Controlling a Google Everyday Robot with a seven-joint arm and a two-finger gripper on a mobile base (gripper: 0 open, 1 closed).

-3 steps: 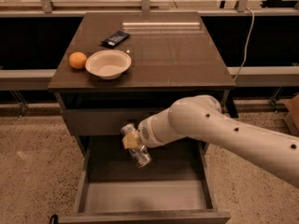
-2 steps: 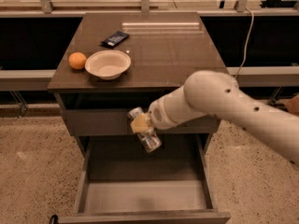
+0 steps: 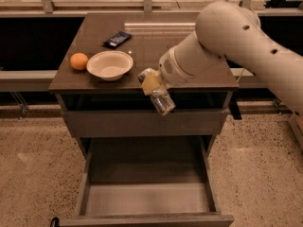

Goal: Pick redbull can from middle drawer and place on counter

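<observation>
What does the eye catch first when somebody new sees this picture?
The white robot arm reaches in from the right, its gripper holding the redbull can in the air at the front edge of the counter. Below, the middle drawer stands pulled open. A white bowl, an orange and a dark packet sit on the counter's left.

One orange (image 3: 79, 61), one white bowl (image 3: 110, 65), one dark packet (image 3: 117, 39), one counter (image 3: 156, 48). One gripper (image 3: 154, 86) at the counter's front edge, clamped on one redbull can (image 3: 163, 103). Apparently two drawers: upper drawer (image 3: 142, 123), open middle drawer (image 3: 147, 198).
</observation>
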